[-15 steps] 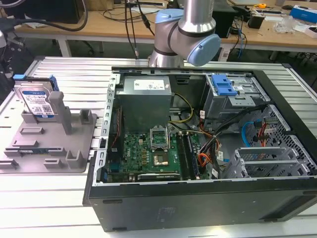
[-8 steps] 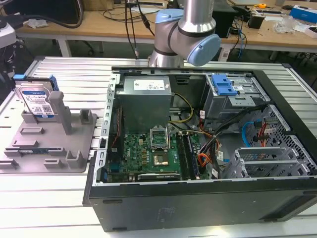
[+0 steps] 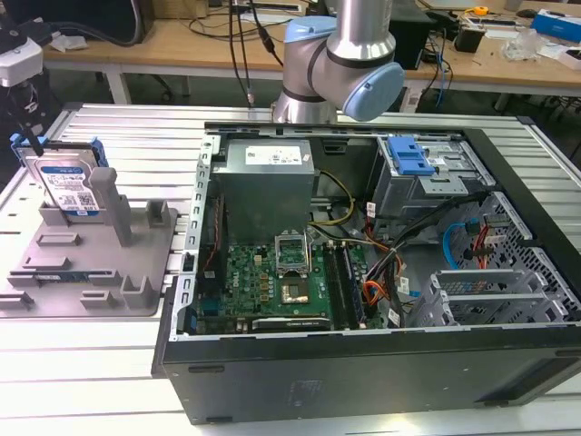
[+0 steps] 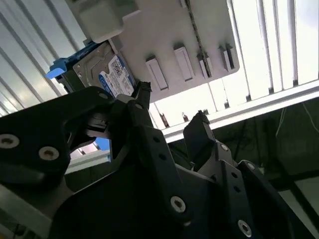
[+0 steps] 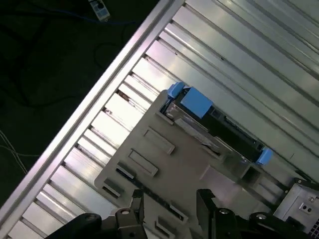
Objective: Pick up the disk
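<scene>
The disk (image 3: 68,186): stands upright on one edge in the grey holder tray (image 3: 100,272), at the tray's far corner on the exterior view's left. Turns its white-and-blue label toward the exterior camera, with the blue bracket (image 3: 59,147) along the top and the sides. Sits just beside a tall grey post (image 3: 107,195) of the same tray. Seen edge-on in the first wrist view, the disk (image 5: 229,135) between two blue ends of the bracket; label side of the disk (image 4: 107,74) in the second wrist view.

The tray: lies flat on the ribbed metal bench (image 3: 118,136), near the bench's edge on the exterior view's left, with several low slots and blocks on its near part.

The hand (image 4: 171,104): released, both black fingers (image 4: 149,144) apart, nothing between them, bright bench surface visible through the gap. Hangs above the bench near the tray, the hand (image 5: 170,199) well apart from the disk in the first wrist view.

The open computer case (image 3: 363,363): rests on the same bench, just beside the tray toward the exterior view's right. Holds a green board (image 3: 272,272), a grey power box (image 3: 268,182) and a blue-latched drive cage (image 3: 413,163). Behind the case, toward the bench's far edge, the arm (image 3: 340,54).
</scene>
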